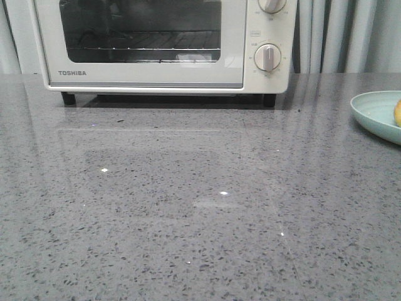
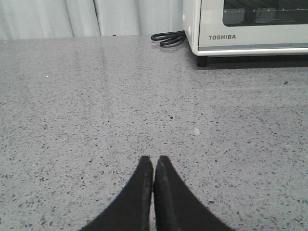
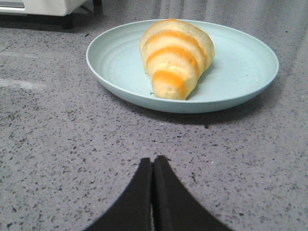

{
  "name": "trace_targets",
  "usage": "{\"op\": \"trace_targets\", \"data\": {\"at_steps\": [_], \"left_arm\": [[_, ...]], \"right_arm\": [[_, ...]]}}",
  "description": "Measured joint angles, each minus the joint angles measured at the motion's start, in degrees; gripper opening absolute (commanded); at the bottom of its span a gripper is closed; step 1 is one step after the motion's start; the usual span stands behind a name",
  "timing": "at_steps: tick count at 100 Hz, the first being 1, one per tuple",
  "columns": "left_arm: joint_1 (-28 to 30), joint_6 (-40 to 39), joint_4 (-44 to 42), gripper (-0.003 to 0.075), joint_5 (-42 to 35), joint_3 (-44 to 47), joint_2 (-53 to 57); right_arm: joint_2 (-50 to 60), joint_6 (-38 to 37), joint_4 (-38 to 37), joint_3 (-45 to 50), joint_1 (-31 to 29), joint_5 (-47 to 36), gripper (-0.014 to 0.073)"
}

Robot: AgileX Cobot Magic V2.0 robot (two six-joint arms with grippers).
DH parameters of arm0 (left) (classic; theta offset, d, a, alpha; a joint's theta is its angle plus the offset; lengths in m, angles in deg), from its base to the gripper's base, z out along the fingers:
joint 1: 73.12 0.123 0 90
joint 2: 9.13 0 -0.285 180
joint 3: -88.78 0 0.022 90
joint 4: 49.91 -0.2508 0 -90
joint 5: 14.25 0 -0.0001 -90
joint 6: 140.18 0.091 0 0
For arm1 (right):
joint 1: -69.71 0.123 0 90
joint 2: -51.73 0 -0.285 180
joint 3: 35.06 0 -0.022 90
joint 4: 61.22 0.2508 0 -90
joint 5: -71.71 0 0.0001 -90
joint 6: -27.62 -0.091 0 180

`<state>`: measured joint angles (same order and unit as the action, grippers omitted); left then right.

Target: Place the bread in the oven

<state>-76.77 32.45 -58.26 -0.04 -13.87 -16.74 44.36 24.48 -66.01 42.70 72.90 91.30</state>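
Black fingertips pressed together, the left tool [image 2: 153, 166] and right tool [image 3: 153, 166] hover low over the tabletop [image 1: 188, 207], bread [image 3: 175, 57] lying on a plate [image 3: 240, 72], oven [image 1: 163, 44] door closed.

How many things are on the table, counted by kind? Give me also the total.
Oven: 1, door shut
Plate: 1, light blue
Bread: 1, lying on the plate
Black cable: 1, beside the oven
Total: 4
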Motion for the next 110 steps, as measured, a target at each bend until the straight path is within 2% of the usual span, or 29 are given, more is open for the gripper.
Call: {"op": "trace_targets", "data": {"at_steps": [58,85,94,110], "left_arm": [[0.0,0.0,0.0,-0.0021,-0.1,0.0,0.0],[0.0,0.0,1.7,-0.0021,-3.2,0.0,0.0],[0.0,0.0,5.3,-0.0021,-5.8,0.0,0.0],[0.0,0.0,8.4,-0.0022,-11.9,0.0,0.0]], "right_arm": [[0.0,0.0,0.0,0.0,0.0,0.0,-0.0073],[0.0,0.0,0.0,0.0,0.0,-1.2,-0.0073],[0.0,0.0,0.1,0.0,0.0,-5.4,-0.0073],[0.0,0.0,0.1,0.0,0.0,-22.5,-0.0073]]}}
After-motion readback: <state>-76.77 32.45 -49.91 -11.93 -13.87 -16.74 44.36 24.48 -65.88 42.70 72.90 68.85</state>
